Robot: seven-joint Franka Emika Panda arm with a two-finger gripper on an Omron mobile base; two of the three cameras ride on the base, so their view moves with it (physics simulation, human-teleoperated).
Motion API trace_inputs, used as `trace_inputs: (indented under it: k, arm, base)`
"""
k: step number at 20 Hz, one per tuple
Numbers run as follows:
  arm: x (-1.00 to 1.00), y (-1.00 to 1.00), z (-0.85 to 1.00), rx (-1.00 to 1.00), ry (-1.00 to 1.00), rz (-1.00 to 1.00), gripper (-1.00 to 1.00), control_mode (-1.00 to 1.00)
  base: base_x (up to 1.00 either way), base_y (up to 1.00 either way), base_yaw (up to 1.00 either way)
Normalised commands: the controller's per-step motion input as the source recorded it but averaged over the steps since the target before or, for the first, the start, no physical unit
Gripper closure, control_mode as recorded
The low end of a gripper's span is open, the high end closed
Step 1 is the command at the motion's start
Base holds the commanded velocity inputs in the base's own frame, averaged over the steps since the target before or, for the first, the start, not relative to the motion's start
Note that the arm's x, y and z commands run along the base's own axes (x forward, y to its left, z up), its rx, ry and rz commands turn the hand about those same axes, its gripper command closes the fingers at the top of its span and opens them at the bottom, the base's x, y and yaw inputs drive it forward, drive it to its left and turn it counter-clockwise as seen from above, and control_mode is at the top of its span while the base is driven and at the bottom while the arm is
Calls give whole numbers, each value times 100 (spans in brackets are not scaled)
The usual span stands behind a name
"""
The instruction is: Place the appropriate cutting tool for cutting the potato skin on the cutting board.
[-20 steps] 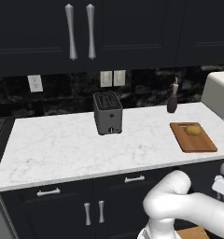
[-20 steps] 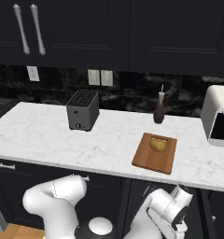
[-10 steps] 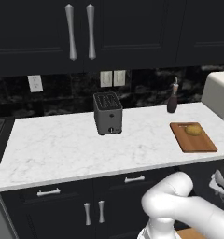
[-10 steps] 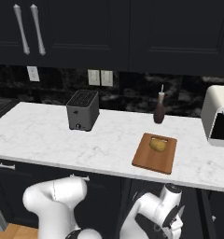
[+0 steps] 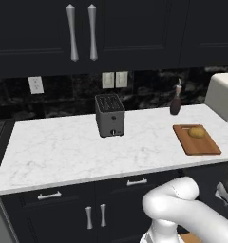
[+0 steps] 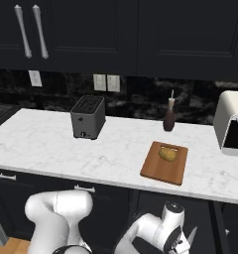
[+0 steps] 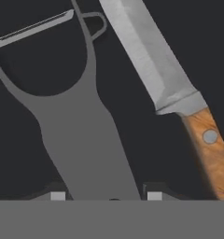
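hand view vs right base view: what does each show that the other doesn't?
Hand view: a grey Y-shaped peeler with its handle running down between the gripper's finger tips, and beside it a knife with a steel blade and a wooden handle, both on a dark surface.

Right base view: the marble counter, the toaster, a dark bottle, the cutting board with the potato on it, and a white appliance.

Shared: the knife appears in both.
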Motion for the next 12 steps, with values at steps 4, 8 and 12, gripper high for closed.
trace_inputs:
  k: [4,8,12]
  arm:
    - [-64,2,32,0,0,0,100,-100]
    - [-28,2,98,0,0,0,100,-100]
    - [-3,4,100,-2,0,0,100,-100]
  base:
    - [0,0,0]
    - [0,0,0]
    - [0,0,0]
